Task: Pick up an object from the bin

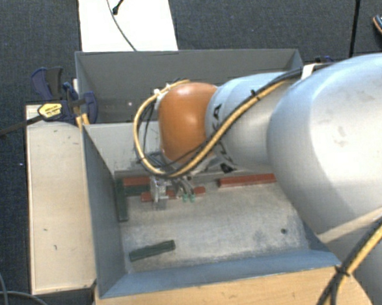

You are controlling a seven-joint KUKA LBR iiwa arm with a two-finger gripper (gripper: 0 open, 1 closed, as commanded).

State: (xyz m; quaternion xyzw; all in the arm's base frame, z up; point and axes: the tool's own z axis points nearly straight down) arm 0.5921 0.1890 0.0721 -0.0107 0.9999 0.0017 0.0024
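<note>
Toward the back of the bin [105, 207], left of middle: tool [161, 195] low over a red-brown stick [133, 180], beside a dark green bar [121, 202]. Cannot tell whether wide or narrow. Probably light, stiff and thin; best pinched across the narrow width, mid-length. No readable writing.

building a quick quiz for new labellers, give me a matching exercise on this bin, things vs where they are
Things:
1 claw
2 short green block
3 long green bar
4 long red strip

Places:
A alone by the near wall
B along the left wall
C right of the claw, under the arm
D at the small red pieces, left of centre

Pairs: 1-D, 2-A, 3-B, 4-C
</note>
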